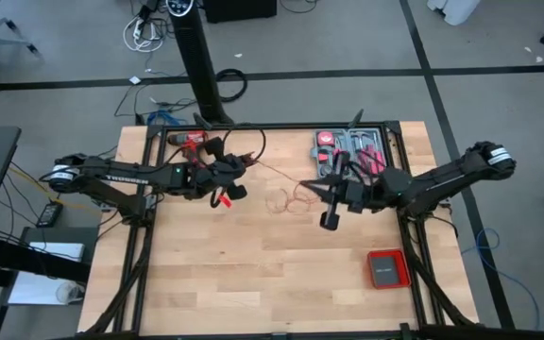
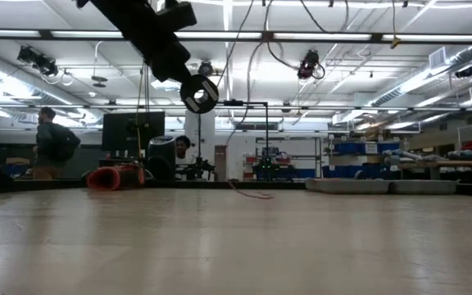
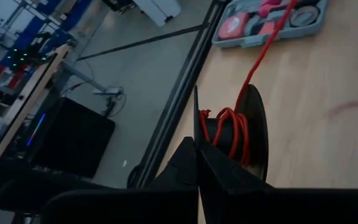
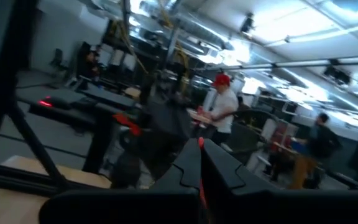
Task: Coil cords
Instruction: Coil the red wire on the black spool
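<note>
Both arms raised over the bench [image 1: 253, 274], red cord [image 1: 286, 198] strung between them.

Left gripper [image 1: 227, 184] jaws pinch a black spool [image 3: 250, 134] wound with red cord, over the bench's left-centre. Right gripper [image 1: 329, 203] jaws are pressed together on the cord partway along, near centre. Slack cord lies looped on the bench between them. A tool case [image 1: 352, 151] sits at the far edge, a red box [image 1: 386, 268] near the right.
</note>
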Robot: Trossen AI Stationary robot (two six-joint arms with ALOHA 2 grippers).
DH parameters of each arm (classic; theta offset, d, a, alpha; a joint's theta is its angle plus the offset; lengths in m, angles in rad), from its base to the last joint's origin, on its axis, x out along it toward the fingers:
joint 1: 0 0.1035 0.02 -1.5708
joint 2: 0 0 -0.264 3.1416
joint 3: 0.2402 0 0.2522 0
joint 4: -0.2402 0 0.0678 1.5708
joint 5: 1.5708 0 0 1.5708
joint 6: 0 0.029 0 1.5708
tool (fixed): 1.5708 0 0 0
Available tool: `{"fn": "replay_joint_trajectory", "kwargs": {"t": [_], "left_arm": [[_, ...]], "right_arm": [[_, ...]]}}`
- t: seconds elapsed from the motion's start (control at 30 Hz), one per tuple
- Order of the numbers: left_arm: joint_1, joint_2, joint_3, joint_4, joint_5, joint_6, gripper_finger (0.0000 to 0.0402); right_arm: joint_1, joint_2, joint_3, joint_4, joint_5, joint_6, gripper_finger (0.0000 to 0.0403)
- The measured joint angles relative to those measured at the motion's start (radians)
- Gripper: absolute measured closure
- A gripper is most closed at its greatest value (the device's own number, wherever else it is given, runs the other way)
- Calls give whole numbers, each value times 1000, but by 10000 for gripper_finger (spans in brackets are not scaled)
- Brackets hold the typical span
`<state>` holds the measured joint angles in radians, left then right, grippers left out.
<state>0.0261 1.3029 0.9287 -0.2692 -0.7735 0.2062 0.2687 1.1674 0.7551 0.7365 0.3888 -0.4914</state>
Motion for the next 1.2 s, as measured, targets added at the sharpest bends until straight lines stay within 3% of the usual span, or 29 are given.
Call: {"fn": "replay_joint_trajectory", "kwargs": {"t": [0.5,0.8,1.2], "left_arm": [[1,3,0,248,-42,26,401],[0,3,0,494,85,23,401],[0,3,0,681,269,21,401]], "right_arm": [[24,277,200,36,-107,-50,403],[24,322,227,-4,-148,-25,403],[41,319,213,-256,-105,-7,403]]}}
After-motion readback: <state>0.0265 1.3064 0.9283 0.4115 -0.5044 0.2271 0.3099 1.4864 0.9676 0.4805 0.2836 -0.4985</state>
